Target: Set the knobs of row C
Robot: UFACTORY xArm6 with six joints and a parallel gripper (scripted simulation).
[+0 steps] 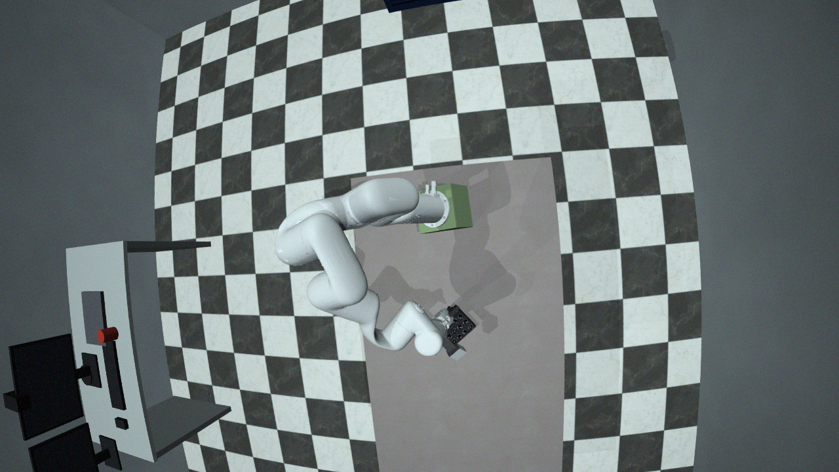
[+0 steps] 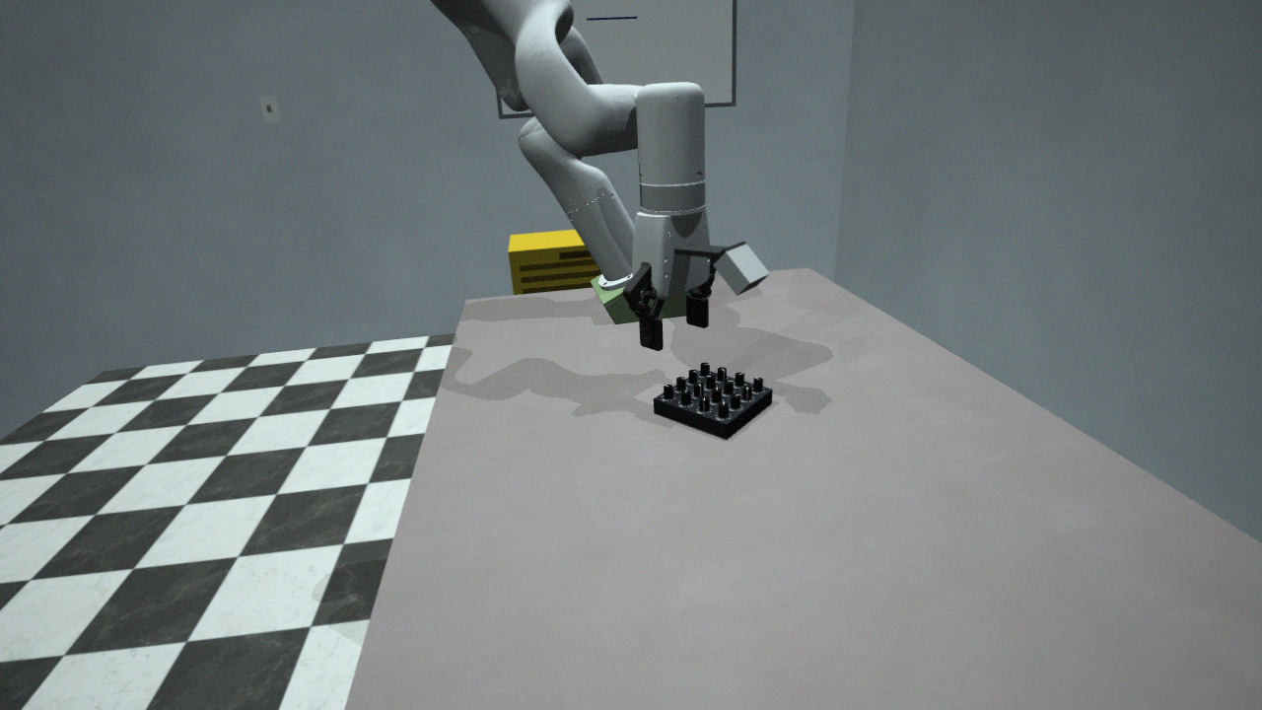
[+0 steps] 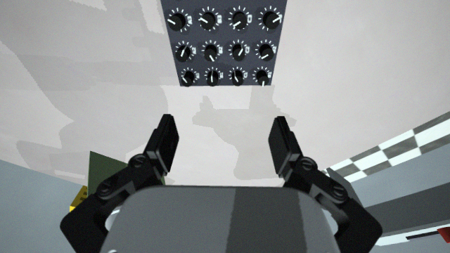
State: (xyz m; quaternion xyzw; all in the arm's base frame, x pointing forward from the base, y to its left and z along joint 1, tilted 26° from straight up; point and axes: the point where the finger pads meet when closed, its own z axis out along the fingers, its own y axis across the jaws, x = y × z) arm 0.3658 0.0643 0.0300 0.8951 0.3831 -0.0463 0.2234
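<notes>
Knob box [image 2: 713, 401] sits flat on the surface [image 2: 794, 547], ahead of and below the end effector [image 2: 673, 322], which hangs with fingers spread wide, gripping nothing, off the box's near edge rather than over any knob.

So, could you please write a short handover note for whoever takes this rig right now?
Gripper: open, empty, hanging above the table, beside the knob box rather than over it.
Knob box: standing flat on the table; in the wrist view three of its rows show, ahead of the fingers.
Done: no knob is gripped; whether any row C knob already matches cannot be told.
Left: read row A, turn C1 to C4 to match, leave the other knobs alone.
</notes>
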